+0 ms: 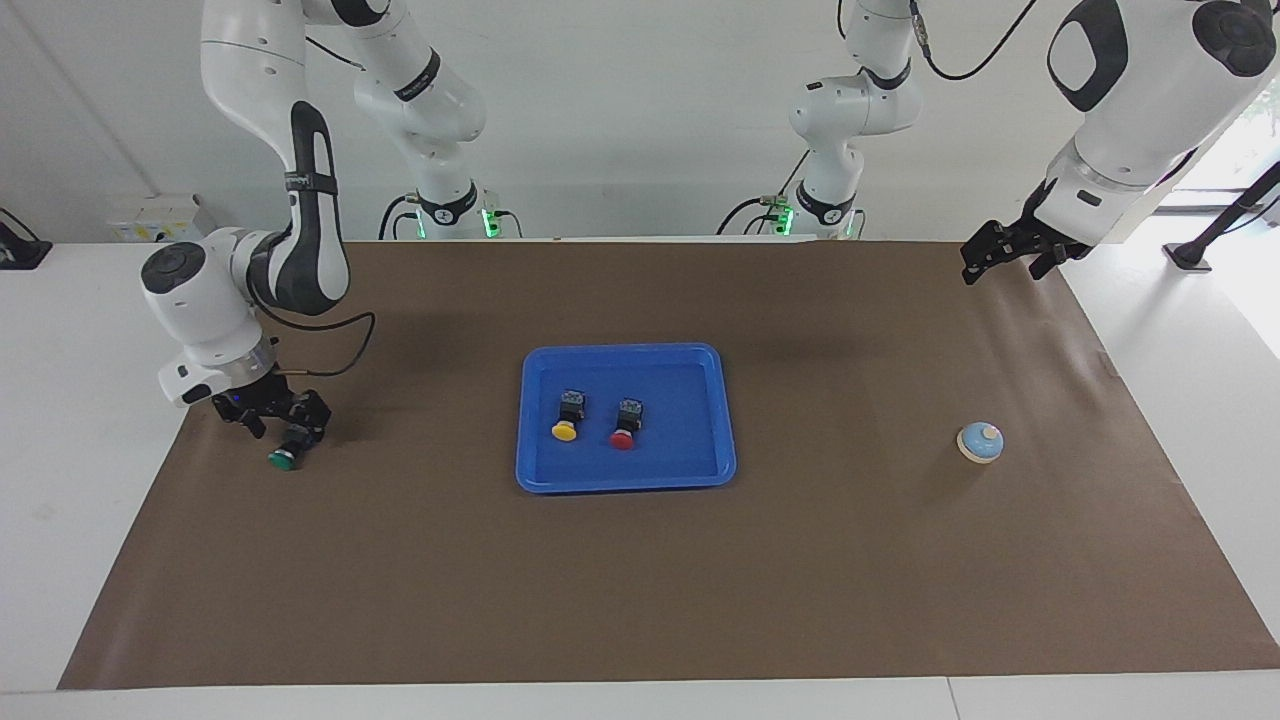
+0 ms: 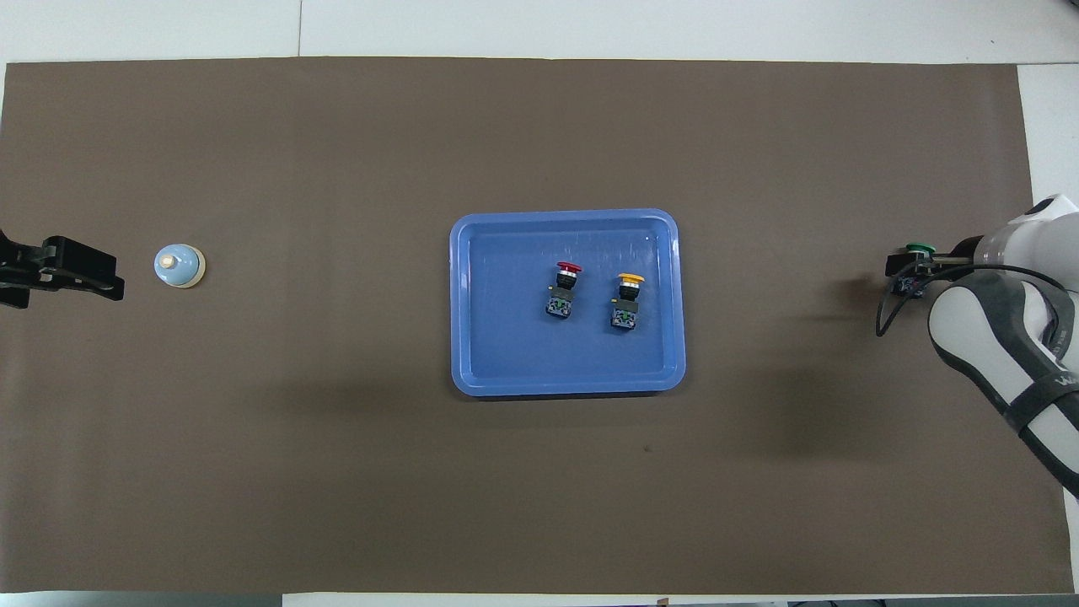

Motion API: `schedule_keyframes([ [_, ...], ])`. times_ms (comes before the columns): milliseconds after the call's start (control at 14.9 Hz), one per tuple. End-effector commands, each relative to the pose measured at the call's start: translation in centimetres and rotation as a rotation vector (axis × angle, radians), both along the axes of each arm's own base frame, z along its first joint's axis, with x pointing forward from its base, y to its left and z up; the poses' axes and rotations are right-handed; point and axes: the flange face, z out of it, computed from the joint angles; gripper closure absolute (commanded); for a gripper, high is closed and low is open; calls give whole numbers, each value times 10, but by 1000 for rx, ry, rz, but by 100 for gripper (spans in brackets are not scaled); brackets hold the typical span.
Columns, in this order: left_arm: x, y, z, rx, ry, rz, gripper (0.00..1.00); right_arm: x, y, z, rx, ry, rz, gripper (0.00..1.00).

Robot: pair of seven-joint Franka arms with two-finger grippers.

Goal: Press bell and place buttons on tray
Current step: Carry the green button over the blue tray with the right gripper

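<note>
Facing view showed the blue tray [image 1: 705,415] in the middle of the brown mat [image 1: 640,580], with the yellow button [image 1: 567,418] and the red button [image 1: 626,426] lying side by side inside it. The green button [image 1: 290,446] lay on the mat well apart from the tray, toward the right arm's end of the table. The right gripper [image 1: 283,419] was down at that button, its fingers spread wide on either side of the black body and not clamped on it. The bell [image 1: 980,442] sat well apart from the tray toward the left arm's end. The left gripper [image 1: 1003,255] waited, raised and open, holding nothing, over the mat's edge toward the left arm's end of the table from the tray.

The likely risk was the grasp: the button lay on its side, so fingers closing off-centre could roll or squirt it away from the tray. A shallow pinch on the round cap might slip during the carry and drop it on the mat short of the tray's rim.
</note>
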Motion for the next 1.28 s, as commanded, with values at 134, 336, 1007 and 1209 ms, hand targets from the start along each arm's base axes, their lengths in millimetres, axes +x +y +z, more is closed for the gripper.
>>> schedule_keyframes([
  [134,-6,1,1,3,-9,6,0,1,4,-14,6,6,-51,5],
  [336,-6,1,1,3,-9,6,0,-2,0,-17,9,19,-57,57],
  [1007,-6,1,1,3,-9,6,0,37,35,54,7,124,43,100],
  [1209,-6,1,1,3,-9,6,0,64,101,101,16,113,115,100],
])
